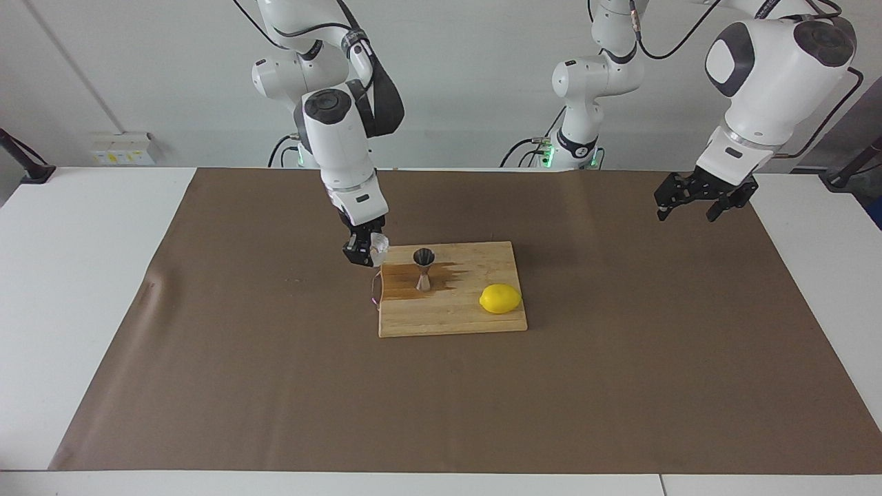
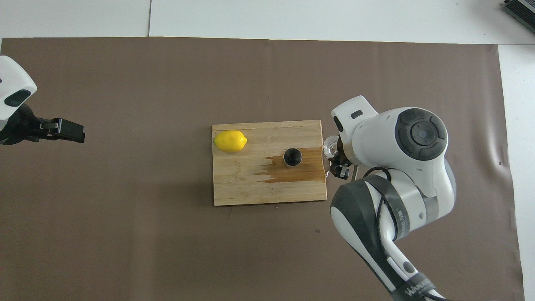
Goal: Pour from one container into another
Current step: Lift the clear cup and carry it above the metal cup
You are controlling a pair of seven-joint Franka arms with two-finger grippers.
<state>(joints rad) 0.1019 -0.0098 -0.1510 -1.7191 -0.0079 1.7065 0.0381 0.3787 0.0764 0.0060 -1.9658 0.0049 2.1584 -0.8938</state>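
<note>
Facing view: the right gripper (image 1: 365, 252) is clenched on the small translucent ribbed plastic cup (image 1: 379, 249), up in the air over the handle edge of the pale wooden cutting board (image 1: 455, 317). The shiny hourglass steel jigger (image 1: 424, 269) stands upright on the board's wet patch, a yellow lemon (image 1: 500, 298) nearby. The left gripper (image 1: 696, 204) waits, fingers released.

Overhead view: the cup (image 2: 329, 146) peeks out at the board's handle edge, the jigger (image 2: 292, 157) close beside it
</note>
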